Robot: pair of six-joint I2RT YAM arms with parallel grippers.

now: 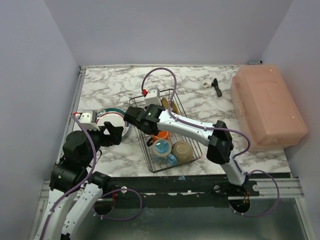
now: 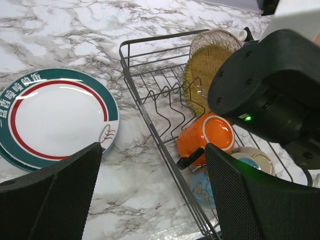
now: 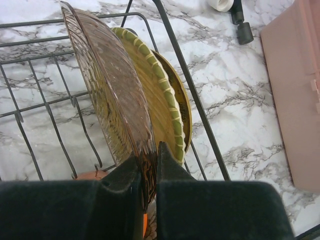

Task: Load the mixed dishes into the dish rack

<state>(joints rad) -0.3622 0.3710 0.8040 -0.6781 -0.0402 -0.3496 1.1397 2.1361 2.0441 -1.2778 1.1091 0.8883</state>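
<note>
Left hand: I see my left hand spread wide with nothing in it. Its black fingers frame bare marble low in the left wrist view.
Green-rimmed plate: the green-rimmed white plate lies flat on the worktop. It is outside the rack, just left of the rack's left wall and just beyond my open left hand.
Dish rack: the black wire dish rack sits at the middle of the overhead view.
Near end of rack: the blue mug and the tan bowl sit side by side inside it, the bowl on the right. From above, the bowl's underside looks tan to me.
Orange mug: the orange mug stands upside down inside the rack, just beyond the blue mug, with its dark handle pointing toward the rack's left wall.
Right hand: my right hand is clamped on the lower rim of the pink plate, one finger on each face.
Pink plate: translucent, standing on edge in the far part of the rack.
Plates behind it: the larger yellow plate stands close against the pink one. The small yellow dark-rimmed plate is tucked behind that.
Far right of worktop: the small black tool lies near the back edge, and the large pink box is right of the rack.
</note>
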